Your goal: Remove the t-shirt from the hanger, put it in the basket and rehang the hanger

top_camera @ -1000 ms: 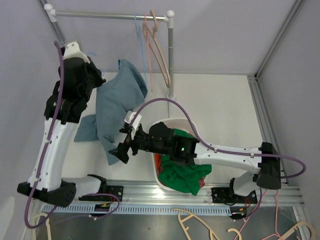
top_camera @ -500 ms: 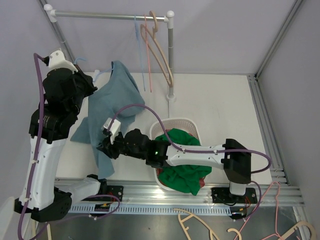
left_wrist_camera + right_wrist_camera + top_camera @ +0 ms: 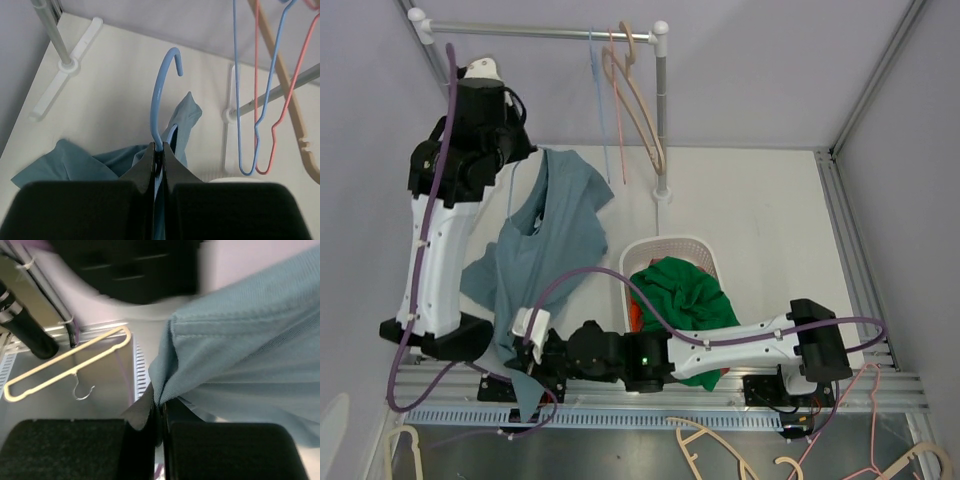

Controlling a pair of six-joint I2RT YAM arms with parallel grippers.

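The grey-blue t-shirt (image 3: pixel 548 235) hangs stretched from upper left down to the table's near edge. Its light blue hanger (image 3: pixel 161 95) sticks hook-up out of the collar in the left wrist view. My left gripper (image 3: pixel 160 150) is shut on the hanger's neck just below the hook, held high at the back left (image 3: pixel 516 152). My right gripper (image 3: pixel 526 376) sits low by the front rail, shut on the shirt's bottom hem. In the right wrist view the bunched hem of the t-shirt (image 3: pixel 240 350) is pinched between the jaws of that gripper (image 3: pixel 161 404).
A white basket (image 3: pixel 670 245) holding green clothing (image 3: pixel 680 290) stands right of the shirt. The rack rail (image 3: pixel 540 32) and its post (image 3: pixel 663 110) carry blue, pink and beige hangers (image 3: pixel 640 110). More beige hangers (image 3: pixel 710 440) lie in front of the rail; one beige hanger (image 3: pixel 65 360) lies under the right wrist.
My right gripper slid down the shirt to the hem near the front rail and shut on it. The left arm swung back and right with the hanger, pulling the shirt taut.
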